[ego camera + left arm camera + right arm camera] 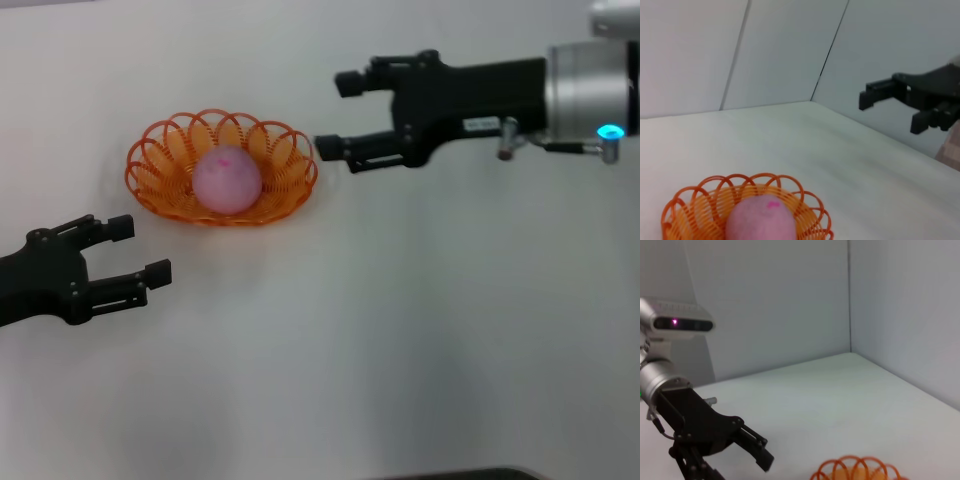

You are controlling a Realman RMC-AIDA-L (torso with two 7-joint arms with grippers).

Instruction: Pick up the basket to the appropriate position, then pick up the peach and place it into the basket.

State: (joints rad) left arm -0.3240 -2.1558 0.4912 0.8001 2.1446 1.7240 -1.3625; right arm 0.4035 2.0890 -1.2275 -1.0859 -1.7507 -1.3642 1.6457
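Note:
The orange wire basket [160, 170] rests on the white table, left of centre in the head view. Inside it lies the pale pink peach [227, 180] with a darker pink mark on top. My right gripper [340, 115] hovers open just to the right of the basket's rim, empty. Near the table's left front, my left gripper [143, 249] is open and empty, a short way in front of the basket. The left wrist view shows the basket [695, 205], the peach [760, 220] and the right gripper [890, 112] beyond. The right wrist view catches the basket's rim [855, 470] and the left gripper [747, 450].
The white table [400, 330] extends to the front and right. Pale walls meet in a corner behind it. A dark edge [450, 474] shows at the front of the table.

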